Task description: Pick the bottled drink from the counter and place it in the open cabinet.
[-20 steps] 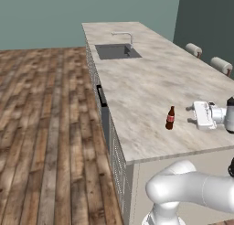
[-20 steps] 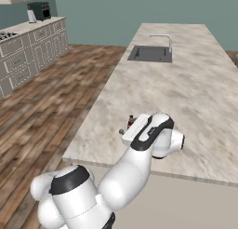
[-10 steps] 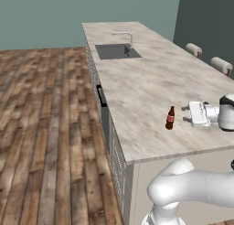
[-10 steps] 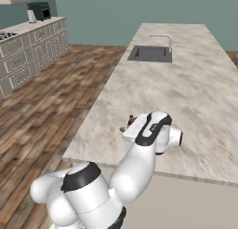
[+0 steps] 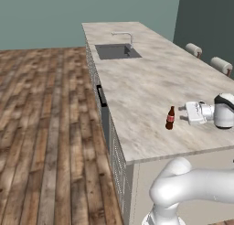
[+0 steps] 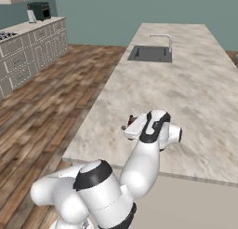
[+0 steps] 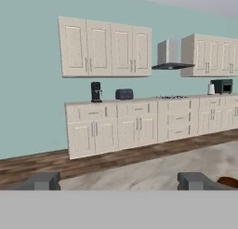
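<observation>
The bottled drink [image 5: 170, 118], dark brown with a red label, stands upright on the beige marble counter [image 5: 137, 82] near its front edge. My gripper [image 5: 187, 111] hovers level with it, just to its right, pointing at it with a small gap between. From the right base view my hand hides most of the bottled drink [image 6: 131, 117], which sits just beyond the gripper [image 6: 125, 128]. In the hand view the gripper [image 7: 120, 182] is open, its fingertips [image 7: 44, 181] wide apart, and the bottled drink [image 7: 229, 181] peeks in at the lower right, outside the jaws. The open cabinet is out of view.
A grey sink [image 5: 116, 51] with a thin faucet [image 5: 125, 35] sits at the counter's far end. Two stools [image 5: 221, 65] stand behind the counter on the right. Across the room are wall and base cabinets [image 7: 104, 46] with a coffee machine [image 7: 95, 91], toaster [image 7: 124, 94] and microwave [image 7: 222, 86].
My hand has slid a little to the left along the counter, closing the gap to the bottled drink. The jaws have stayed open and the bottle has not moved.
</observation>
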Controlling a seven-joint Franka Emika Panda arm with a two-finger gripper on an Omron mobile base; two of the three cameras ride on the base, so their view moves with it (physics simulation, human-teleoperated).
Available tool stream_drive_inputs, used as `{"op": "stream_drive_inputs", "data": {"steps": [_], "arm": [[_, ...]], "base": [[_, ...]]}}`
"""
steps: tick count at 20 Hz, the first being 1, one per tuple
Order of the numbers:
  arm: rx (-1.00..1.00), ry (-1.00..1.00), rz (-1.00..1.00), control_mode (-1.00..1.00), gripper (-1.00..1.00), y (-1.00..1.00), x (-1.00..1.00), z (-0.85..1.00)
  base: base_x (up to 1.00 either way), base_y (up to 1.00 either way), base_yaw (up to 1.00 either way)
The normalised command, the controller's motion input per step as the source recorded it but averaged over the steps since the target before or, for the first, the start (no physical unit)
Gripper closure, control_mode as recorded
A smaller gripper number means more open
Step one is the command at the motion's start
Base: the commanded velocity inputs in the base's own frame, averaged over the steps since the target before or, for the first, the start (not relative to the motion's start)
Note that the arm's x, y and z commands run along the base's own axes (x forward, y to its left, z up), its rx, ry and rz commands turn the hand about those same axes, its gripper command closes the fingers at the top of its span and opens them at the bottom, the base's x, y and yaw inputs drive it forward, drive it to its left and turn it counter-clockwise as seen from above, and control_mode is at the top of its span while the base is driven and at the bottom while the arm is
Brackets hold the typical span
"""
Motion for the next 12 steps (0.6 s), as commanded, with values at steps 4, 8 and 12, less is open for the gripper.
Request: {"op": "stream_drive_inputs", "data": {"steps": [4,8,12], "arm": [[0.00,0.07,0.00,-1.00,-1.00,-0.04,0.25,-0.15],[0.00,0.06,0.00,-1.00,-1.00,-0.11,0.22,-0.14],[0.00,0.05,0.00,-1.00,-1.00,-0.18,0.18,-0.14]], "base": [[0.00,0.00,0.00],[0.00,0.00,0.00],[0.00,0.00,0.00]]}}
